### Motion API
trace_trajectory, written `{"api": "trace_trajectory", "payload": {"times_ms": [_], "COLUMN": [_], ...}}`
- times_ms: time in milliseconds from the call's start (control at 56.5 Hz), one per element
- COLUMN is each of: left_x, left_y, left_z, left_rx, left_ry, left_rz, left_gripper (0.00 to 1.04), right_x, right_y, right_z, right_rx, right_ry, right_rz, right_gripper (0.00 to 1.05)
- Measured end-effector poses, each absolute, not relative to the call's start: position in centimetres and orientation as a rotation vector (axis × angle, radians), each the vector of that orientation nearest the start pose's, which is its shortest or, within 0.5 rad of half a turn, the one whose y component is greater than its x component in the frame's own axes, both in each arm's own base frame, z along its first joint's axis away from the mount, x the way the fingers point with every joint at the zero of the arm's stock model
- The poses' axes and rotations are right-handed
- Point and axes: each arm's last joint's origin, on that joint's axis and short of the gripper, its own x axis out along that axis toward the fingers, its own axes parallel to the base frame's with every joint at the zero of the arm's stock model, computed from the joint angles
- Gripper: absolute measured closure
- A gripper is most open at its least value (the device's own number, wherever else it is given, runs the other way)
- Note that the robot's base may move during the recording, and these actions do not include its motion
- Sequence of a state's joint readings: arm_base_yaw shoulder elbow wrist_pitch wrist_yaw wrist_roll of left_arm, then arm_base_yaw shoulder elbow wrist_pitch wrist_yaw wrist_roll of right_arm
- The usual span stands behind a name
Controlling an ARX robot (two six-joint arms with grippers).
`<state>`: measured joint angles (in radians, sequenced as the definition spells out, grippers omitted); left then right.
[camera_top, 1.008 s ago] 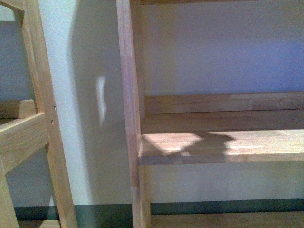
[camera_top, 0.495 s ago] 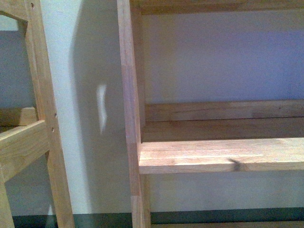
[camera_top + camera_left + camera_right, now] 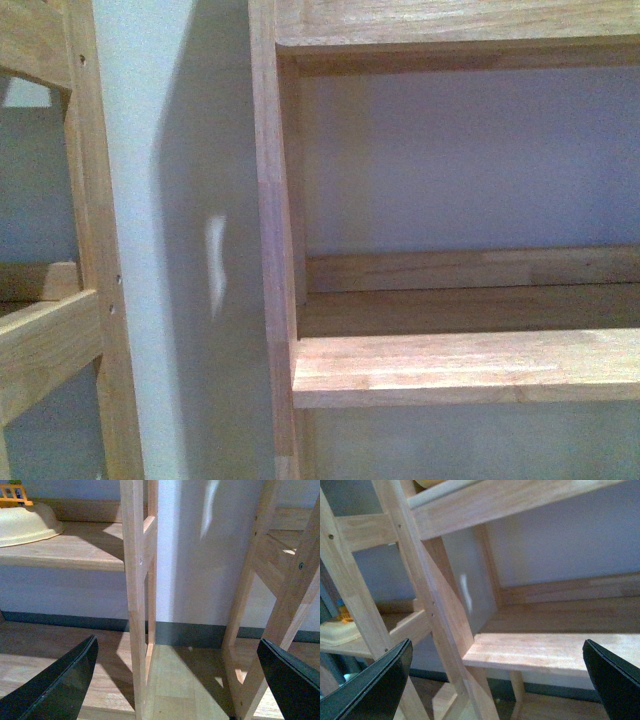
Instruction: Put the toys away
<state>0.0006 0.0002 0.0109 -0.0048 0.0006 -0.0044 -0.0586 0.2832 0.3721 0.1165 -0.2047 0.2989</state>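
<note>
Both hands spread and empty, left hand [image 3: 175,680] and right hand [image 3: 495,680] facing the bare wooden shelf [image 3: 460,365]; plush not visible.

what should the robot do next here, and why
Probably turn or back away from the wooden shelf to look for the toy. No plush shows in any view. Both grippers, left and right, are open and hold nothing, and the shelf board ahead is bare.
</note>
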Motion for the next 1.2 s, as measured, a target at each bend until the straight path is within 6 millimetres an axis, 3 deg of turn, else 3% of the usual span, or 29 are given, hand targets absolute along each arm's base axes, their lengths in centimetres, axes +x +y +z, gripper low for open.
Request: {"api": "trace_trajectory", "payload": {"times_ms": [159, 301, 725, 1203], "left_x": [9.7, 9.7, 9.7, 9.7], "left_y": [0.0, 0.0, 0.0, 0.0], "left_z": [16.7, 16.7, 16.7, 16.7], "left_rx": [-0.004, -0.004, -0.004, -0.004], "left_ry": [-0.006, -0.006, -0.006, -0.006], "left_rz": [0.0, 0.0, 0.0, 0.0], "left_gripper": [0.06, 0.06, 0.06, 0.06], "right_x": [9.9, 9.9, 9.8, 9.8], "right_y": [-0.1, -0.1, 0.0, 0.0], "right_z": [25.5, 23.8, 20.0, 18.0], "right_rx": [0.266, 0.118, 0.009, 0.007], "right_ry": [-0.153, -0.001, 0.01, 0.007], "right_rz": [0.131, 0.004, 0.001, 0.0], "right_gripper": [0.0, 0.21, 0.9, 0.89]}}
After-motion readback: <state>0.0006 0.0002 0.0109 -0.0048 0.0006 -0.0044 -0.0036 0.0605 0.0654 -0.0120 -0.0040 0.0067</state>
